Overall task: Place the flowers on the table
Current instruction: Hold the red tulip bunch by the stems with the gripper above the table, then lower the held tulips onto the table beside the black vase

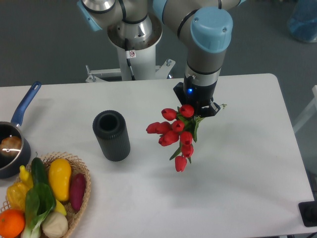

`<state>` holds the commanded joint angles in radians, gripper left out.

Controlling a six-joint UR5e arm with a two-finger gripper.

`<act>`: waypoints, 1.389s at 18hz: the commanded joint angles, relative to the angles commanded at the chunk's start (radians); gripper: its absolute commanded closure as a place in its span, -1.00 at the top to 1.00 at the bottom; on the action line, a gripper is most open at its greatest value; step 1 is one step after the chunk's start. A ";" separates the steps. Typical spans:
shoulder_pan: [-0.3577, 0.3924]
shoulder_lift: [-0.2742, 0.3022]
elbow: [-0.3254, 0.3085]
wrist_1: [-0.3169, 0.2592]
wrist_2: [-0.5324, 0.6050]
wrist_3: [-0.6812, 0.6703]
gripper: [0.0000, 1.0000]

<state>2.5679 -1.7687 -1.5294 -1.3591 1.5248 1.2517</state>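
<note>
A bunch of red tulips point(176, 134) with green leaves hangs from my gripper point(199, 110), heads pointing down and to the left, above the middle of the white table point(237, 168). The stems are hidden under the gripper, whose fingers close on them. A dark grey cylindrical vase point(111, 135) stands upright on the table to the left of the flowers, apart from them.
A wicker basket point(81, 198) of vegetables and fruit sits at the front left corner. A dark pot with a blue handle point(12, 144) is at the left edge. The arm's base point(133, 44) stands at the back.
</note>
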 joint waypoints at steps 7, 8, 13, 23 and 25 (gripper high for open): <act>-0.003 -0.024 -0.008 0.009 0.023 -0.026 -0.90; -0.005 -0.044 -0.011 0.011 0.023 -0.073 -0.85; -0.052 -0.086 -0.076 0.067 0.020 -0.120 -0.17; -0.044 -0.078 -0.100 0.104 0.020 -0.090 1.00; -0.044 -0.077 -0.103 0.159 0.021 -0.092 1.00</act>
<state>2.5234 -1.8454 -1.6321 -1.1998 1.5462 1.1597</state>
